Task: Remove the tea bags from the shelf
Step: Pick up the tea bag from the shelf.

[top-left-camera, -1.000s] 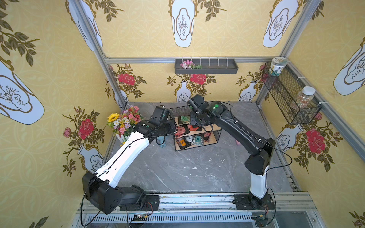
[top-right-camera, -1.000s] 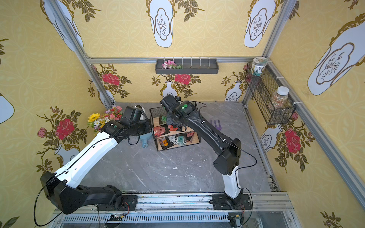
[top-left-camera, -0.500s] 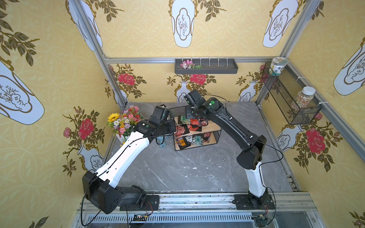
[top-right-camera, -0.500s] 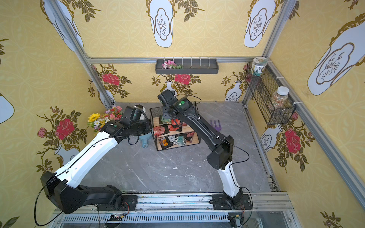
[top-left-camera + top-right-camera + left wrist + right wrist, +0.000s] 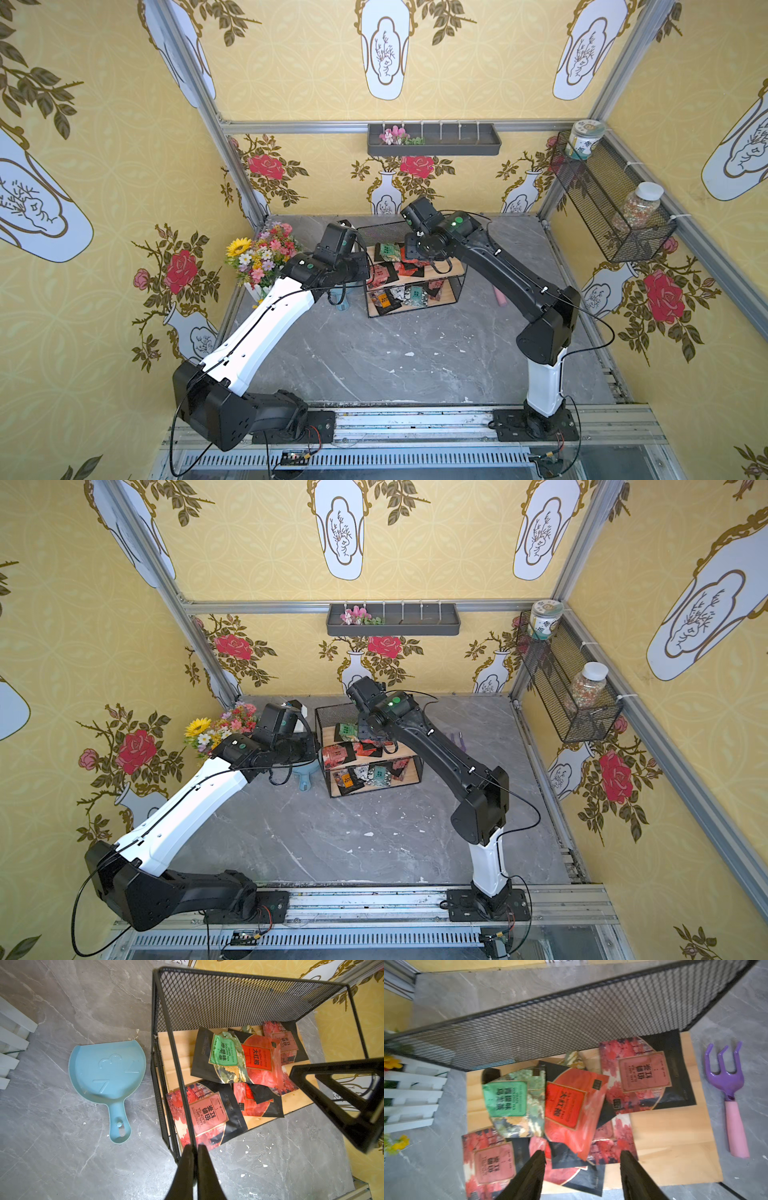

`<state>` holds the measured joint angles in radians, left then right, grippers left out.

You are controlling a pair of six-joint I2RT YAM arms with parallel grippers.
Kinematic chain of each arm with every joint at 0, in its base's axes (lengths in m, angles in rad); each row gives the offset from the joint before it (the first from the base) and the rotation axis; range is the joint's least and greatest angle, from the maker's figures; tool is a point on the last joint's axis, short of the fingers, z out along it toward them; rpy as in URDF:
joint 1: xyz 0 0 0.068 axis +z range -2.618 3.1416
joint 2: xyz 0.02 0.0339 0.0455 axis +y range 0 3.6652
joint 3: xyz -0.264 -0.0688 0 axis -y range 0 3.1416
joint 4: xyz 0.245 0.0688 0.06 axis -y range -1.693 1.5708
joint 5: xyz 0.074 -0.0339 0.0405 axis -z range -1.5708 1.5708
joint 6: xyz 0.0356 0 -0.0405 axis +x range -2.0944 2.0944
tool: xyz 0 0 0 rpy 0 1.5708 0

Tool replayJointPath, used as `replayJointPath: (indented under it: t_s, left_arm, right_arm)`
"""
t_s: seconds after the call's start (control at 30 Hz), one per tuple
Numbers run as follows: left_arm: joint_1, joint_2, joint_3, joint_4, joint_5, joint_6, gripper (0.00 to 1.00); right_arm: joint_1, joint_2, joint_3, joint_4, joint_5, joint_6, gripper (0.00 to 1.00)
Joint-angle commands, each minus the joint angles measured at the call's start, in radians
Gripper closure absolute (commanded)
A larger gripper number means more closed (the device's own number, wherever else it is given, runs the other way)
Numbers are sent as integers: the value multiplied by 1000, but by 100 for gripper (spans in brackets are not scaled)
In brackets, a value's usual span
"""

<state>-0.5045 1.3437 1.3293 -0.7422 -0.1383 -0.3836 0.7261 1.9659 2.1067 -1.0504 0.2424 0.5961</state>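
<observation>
I see a blue dustpan flat on the grey tabletop, and a purple, pink-handled rake lying well apart from it.

You get bright, even light in both top views, lines bowing at the frame edges; the right wrist view smears the tea bags, the left wrist view is sharp

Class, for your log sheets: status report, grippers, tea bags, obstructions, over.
Left gripper shut on two-tier black wire shelf rail. Right gripper open above black-edged foil tea bags, top wooden board. None off shelf. Nothing blocking.
</observation>
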Motion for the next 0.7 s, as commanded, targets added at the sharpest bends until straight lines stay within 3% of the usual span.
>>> replayJointPath:
  t_s: [0.0, 0.27, 0.43, 0.67]
  left_arm:
    - [1, 7, -8, -1, -17, 54, 100]
    - [1, 4, -13, 0, -24, 55, 100]
    - [1, 6, -13, -5, -24, 56, 100]
    - [0, 8, -10, -8, -30, 60, 100]
  right_arm:
    - [23, 45, 44, 73, 8, -87, 34]
    - [25, 192, 235, 74, -25, -167, 27]
    - [27, 228, 276, 114, -35, -209, 20]
    - [33, 294, 318, 104, -22, -245, 18]
